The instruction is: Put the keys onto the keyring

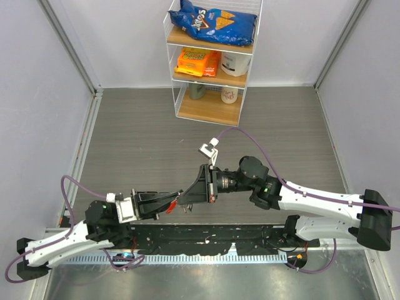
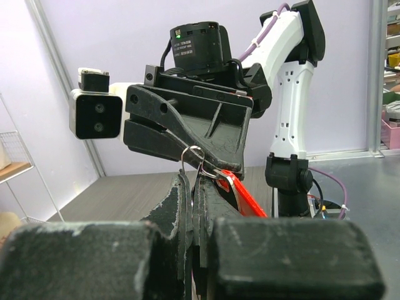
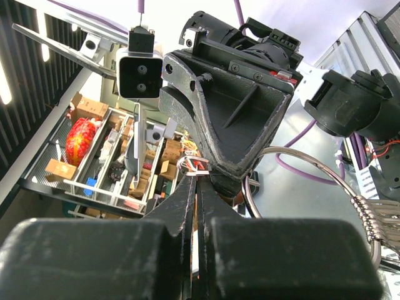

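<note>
We see the left pincer [image 2: 192, 181] clamped on the keyring [image 2: 192, 147], red key [image 2: 247, 199] just beside. The right pincer [image 3: 196, 182], closed too, meets it above the tabletop [image 1: 137, 137].

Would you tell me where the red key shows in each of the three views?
Top external: red key beside the tips of the left gripper, lower centre.
Left wrist: red key right of the shut fingers, slanting down-right.
Right wrist: not clearly visible.
Shared landmark: the keyring, where left gripper meets right gripper.
</note>
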{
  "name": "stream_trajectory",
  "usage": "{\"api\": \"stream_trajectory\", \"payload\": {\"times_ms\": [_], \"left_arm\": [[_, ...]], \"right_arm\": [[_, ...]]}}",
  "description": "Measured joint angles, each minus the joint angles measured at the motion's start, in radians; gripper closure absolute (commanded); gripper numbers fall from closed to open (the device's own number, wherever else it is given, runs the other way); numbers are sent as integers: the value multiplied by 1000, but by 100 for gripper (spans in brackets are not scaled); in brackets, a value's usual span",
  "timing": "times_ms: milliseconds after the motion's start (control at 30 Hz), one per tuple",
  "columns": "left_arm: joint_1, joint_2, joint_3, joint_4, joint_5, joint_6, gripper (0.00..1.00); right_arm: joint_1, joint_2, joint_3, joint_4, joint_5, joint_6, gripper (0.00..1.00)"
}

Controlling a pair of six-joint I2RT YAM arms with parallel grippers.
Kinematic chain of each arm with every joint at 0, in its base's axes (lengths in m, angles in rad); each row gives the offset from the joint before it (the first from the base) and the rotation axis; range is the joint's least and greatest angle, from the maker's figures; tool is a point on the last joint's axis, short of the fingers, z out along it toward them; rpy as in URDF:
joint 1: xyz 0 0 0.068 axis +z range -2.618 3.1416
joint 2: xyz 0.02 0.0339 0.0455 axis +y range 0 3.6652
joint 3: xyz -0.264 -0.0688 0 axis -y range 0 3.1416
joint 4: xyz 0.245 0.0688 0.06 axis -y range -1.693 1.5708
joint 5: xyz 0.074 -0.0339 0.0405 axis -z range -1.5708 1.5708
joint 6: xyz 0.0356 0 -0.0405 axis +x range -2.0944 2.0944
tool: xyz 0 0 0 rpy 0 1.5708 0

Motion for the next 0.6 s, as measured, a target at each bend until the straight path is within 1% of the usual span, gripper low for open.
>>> {"api": "stream_trajectory", "payload": {"times_ms": [400, 600], "left_arm": [[0, -11, -5, -40, -3, 0, 100], [0, -6, -5, -40, -2, 0, 100]], "right_arm": [[0, -14, -55, 43, 17, 8, 94], [0, -31, -60, 23, 26, -6, 94]]}}
